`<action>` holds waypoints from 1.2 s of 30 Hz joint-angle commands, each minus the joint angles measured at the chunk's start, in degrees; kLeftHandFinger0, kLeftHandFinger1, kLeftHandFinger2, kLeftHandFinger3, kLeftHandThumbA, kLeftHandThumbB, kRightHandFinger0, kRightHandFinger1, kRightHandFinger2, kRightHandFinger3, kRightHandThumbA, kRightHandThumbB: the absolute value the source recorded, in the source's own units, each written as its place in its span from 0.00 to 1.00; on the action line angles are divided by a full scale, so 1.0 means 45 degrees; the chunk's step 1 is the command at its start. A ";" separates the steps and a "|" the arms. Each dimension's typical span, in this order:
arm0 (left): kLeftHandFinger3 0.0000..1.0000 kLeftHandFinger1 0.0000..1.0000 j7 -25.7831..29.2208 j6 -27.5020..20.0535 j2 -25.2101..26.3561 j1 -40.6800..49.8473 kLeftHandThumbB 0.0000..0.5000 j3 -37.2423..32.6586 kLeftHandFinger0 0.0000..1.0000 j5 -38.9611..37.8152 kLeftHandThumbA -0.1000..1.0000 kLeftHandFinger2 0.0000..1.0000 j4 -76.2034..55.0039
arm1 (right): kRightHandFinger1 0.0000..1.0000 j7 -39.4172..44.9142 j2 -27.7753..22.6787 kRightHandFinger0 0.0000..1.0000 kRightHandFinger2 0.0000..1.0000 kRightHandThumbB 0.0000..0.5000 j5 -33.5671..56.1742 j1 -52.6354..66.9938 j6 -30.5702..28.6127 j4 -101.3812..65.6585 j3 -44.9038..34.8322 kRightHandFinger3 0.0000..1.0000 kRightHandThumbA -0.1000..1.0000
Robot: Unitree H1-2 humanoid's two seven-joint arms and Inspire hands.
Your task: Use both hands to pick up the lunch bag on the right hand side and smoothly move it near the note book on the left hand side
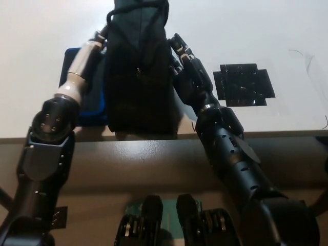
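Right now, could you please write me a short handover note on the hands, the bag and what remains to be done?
Right hand: black, pressed flat against the lunch bag's right side.
Left hand: white with dark fingers, reaching to the bag's left side.
Bag: black, upright, held between both hands, in front of only the right edge of the blue notebook at the table's left.
A black tape mark lies bare to the right.
Done: bag picked up and brought over to the notebook.
Left: lower it beside the notebook, release both hands. Whether it already touches the table cannot be told.
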 commanded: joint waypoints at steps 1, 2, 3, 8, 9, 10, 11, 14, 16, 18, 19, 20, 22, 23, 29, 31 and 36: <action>1.00 1.00 -0.0042 -0.0059 0.0442 -0.0202 0.57 0.0274 1.00 -0.0455 1.00 1.00 -0.0554 | 1.00 0.0608 0.0341 1.00 1.00 0.69 -0.0167 -0.0852 -0.0528 -0.0019 0.0110 1.00 1.00; 1.00 1.00 -0.0048 -0.0117 0.0455 -0.0183 0.57 0.0284 1.00 -0.0479 1.00 1.00 -0.0527 | 1.00 0.0626 0.0349 1.00 1.00 0.69 -0.0166 -0.0848 -0.0523 -0.0011 0.0104 1.00 1.00; 1.00 1.00 -0.0065 -0.0135 0.0488 -0.0164 0.56 0.0261 1.00 -0.0472 1.00 1.00 -0.0500 | 1.00 0.0660 0.0349 1.00 1.00 0.69 -0.0187 -0.0836 -0.0553 -0.0005 0.0114 1.00 1.00; 1.00 1.00 -0.0019 0.0097 0.0494 0.0026 0.56 0.0135 1.00 -0.0320 1.00 1.00 -0.0726 | 1.00 -0.0051 0.0140 1.00 1.00 0.66 -0.1235 -0.0566 -0.1366 -0.0203 0.0748 1.00 1.00; 1.00 1.00 -0.0006 0.0133 0.0526 0.0037 0.56 0.0093 1.00 -0.0244 1.00 1.00 -0.0766 | 1.00 -0.0508 0.0027 1.00 1.00 0.65 -0.1881 -0.0500 -0.1882 -0.0258 0.1144 1.00 1.00; 1.00 1.00 0.0013 0.0094 0.0568 0.0076 0.57 0.0023 1.00 -0.0122 1.00 1.00 -0.0860 | 1.00 -0.1310 -0.0157 1.00 1.00 0.63 -0.2905 -0.0377 -0.2521 -0.0403 0.1768 1.00 1.00; 1.00 1.00 0.0048 0.0085 0.0635 0.0138 0.61 -0.0084 1.00 0.0071 1.00 1.00 -0.0974 | 1.00 -0.2161 -0.0515 1.00 1.00 0.57 -0.4269 -0.0107 -0.3067 -0.0897 0.2609 1.00 1.00; 1.00 1.00 -0.0109 0.0225 0.0899 0.0437 0.58 -0.0255 1.00 0.0302 1.00 1.00 -0.1441 | 1.00 -0.3876 -0.1380 1.00 1.00 0.73 -0.6782 0.0537 -0.3249 -0.2290 0.3933 1.00 1.00; 1.00 1.00 -0.0074 0.0133 0.1080 0.0704 0.58 -0.0338 1.00 0.0549 1.00 1.00 -0.1766 | 1.00 -0.4105 -0.1878 1.00 1.00 0.74 -0.7366 0.1099 -0.2957 -0.3587 0.4037 1.00 1.00; 1.00 1.00 0.0030 0.0242 0.1258 0.0942 0.62 -0.0431 1.00 0.0901 1.00 1.00 -0.2120 | 1.00 -0.3915 -0.2233 1.00 1.00 0.74 -0.7218 0.1525 -0.2685 -0.4540 0.3858 1.00 1.00; 1.00 1.00 0.0008 0.0341 0.1360 0.1108 0.71 -0.0412 1.00 0.0945 1.00 1.00 -0.2381 | 1.00 -0.3738 -0.2435 1.00 1.00 0.78 -0.6979 0.1812 -0.2590 -0.5117 0.3601 1.00 1.00; 1.00 1.00 -0.0073 0.0318 0.1441 0.1248 0.77 -0.0359 1.00 0.0870 1.00 1.00 -0.2588 | 1.00 -0.3562 -0.2622 1.00 1.00 0.78 -0.6793 0.2065 -0.2512 -0.5610 0.3389 1.00 1.00; 1.00 1.00 -0.0264 0.0260 0.1576 0.1596 0.76 -0.0249 1.00 0.0687 1.00 1.00 -0.3059 | 1.00 -0.3493 -0.2968 1.00 1.00 0.76 -0.6678 0.2611 -0.2185 -0.6641 0.3176 1.00 1.00; 1.00 1.00 -0.0304 0.0355 0.1638 0.1806 0.79 -0.0229 1.00 0.0701 1.00 1.00 -0.3398 | 1.00 -0.3294 -0.3128 1.00 1.00 0.72 -0.6519 0.2857 -0.2122 -0.7103 0.3045 1.00 1.00; 1.00 1.00 -0.0714 0.0842 0.1846 0.2972 0.78 -0.0033 1.00 0.0217 1.00 1.00 -0.5041 | 1.00 -0.2726 -0.3814 1.00 1.00 0.71 -0.6375 0.4441 -0.1316 -0.9835 0.2796 1.00 1.00; 1.00 1.00 -0.0912 0.0887 0.1923 0.3744 0.72 0.0116 1.00 -0.0200 1.00 1.00 -0.5852 | 1.00 -0.2509 -0.4036 1.00 1.00 0.78 -0.6309 0.5365 -0.1027 -1.1270 0.2724 1.00 1.00; 1.00 1.00 -0.1194 0.0682 0.2000 0.5190 0.67 0.0441 1.00 -0.0963 1.00 1.00 -0.6920 | 1.00 -0.2370 -0.4181 1.00 1.00 0.78 -0.6147 0.6810 -0.1115 -1.2663 0.2579 1.00 1.00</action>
